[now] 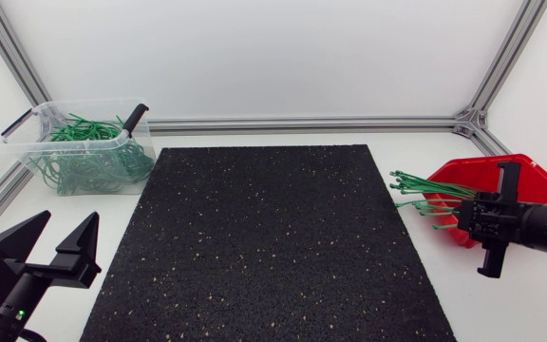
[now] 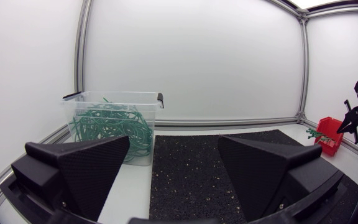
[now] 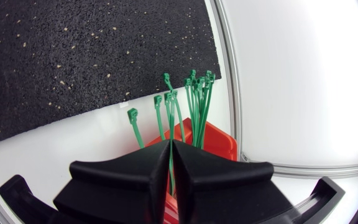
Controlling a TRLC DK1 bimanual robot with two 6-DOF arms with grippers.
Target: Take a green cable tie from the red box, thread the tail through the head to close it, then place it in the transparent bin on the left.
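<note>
Hidden: red box [image 1: 478, 174] at the bench's [image 1: 511, 313] right edge, partly under the right claw [image 3: 171, 165].
Right claw: pressed together on one green tie [image 3: 169, 127].
Left claw [image 1: 50, 249]: spread, front-left corner.
Clear bin [image 1: 36, 152]: back-left corner.

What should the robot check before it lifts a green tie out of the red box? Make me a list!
1. Right jaws shut on one green plastic cable tie: ok, a thin green strip runs between them.
2. Held tie free of the bundle of green ties: cannot tell, they lie close together.
3. Red plastic box resting on the table under the right jaws: ok.
4. Left jaws open and ready to help: ok, wide apart, nothing between them.
5. Black speckled rubber mat bare for threading: ok.
6. Clear plastic bin open on top: ok, green loops already inside.
</note>
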